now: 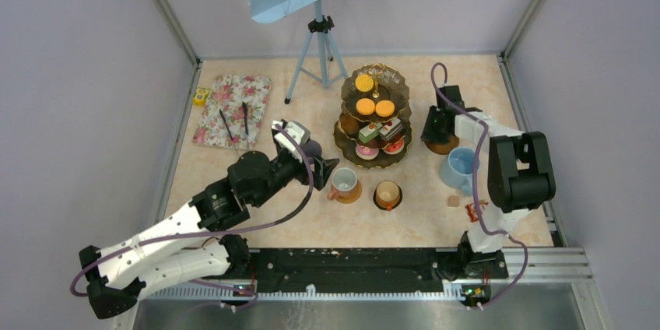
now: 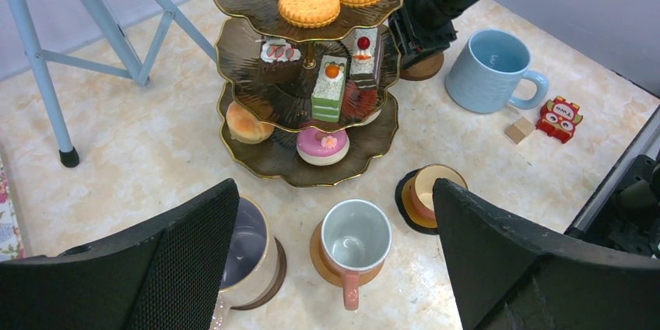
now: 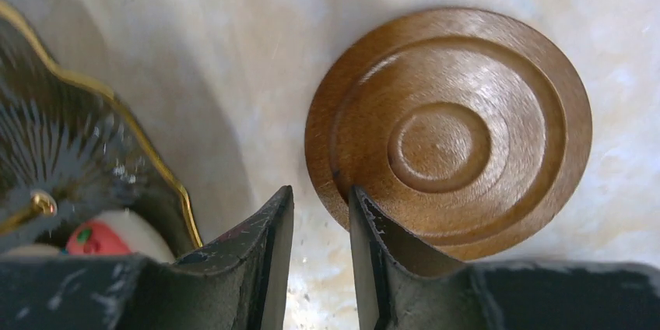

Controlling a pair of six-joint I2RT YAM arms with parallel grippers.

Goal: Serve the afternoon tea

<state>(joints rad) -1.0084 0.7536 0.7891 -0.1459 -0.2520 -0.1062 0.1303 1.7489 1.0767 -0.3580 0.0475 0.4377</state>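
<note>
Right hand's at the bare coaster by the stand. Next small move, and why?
Probably open the right hand wider before gripping the coaster rim: its fingers straddle that edge with a narrow gap, the coaster lies flat and bare, and the blue mug alone stands without one.

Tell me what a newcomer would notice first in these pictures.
The dark three-tier stand in the middle of the table draws the eye, with orange biscuits on its top tier and small colourful cakes below. In front of it stand two small mugs on coasters, and to its right a large light blue mug. The right tool hovers at a bare brown coaster's edge.
</note>
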